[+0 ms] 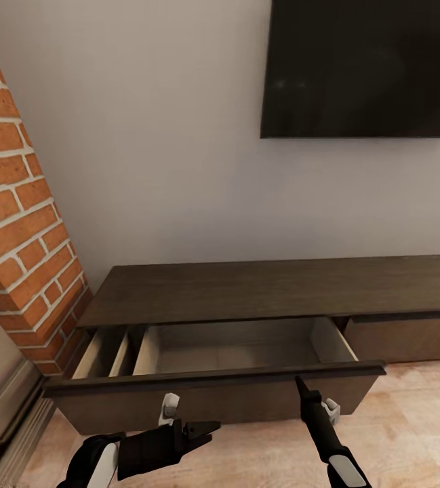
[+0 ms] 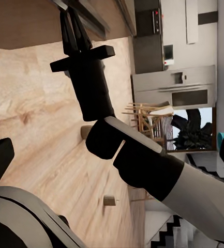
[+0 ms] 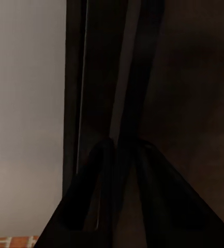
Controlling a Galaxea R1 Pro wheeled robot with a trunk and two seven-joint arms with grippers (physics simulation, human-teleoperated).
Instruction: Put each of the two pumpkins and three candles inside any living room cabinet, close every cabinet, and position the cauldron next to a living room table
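Right now the right gripper (image 1: 300,383) is pointing up at the drawer front (image 1: 213,396) of the cabinet (image 1: 274,288), its fingers (image 3: 104,170) pressed narrowly together with the tips at the front's top lip; whether they are pinching that lip I cannot tell. At about eight o'clock from it, the left gripper (image 1: 209,428) is hanging before the drawer face, its spread unclear. The drawer is standing pulled out, its pale interior showing. Two candles (image 2: 109,200) are sitting on the wood floor (image 2: 34,119).
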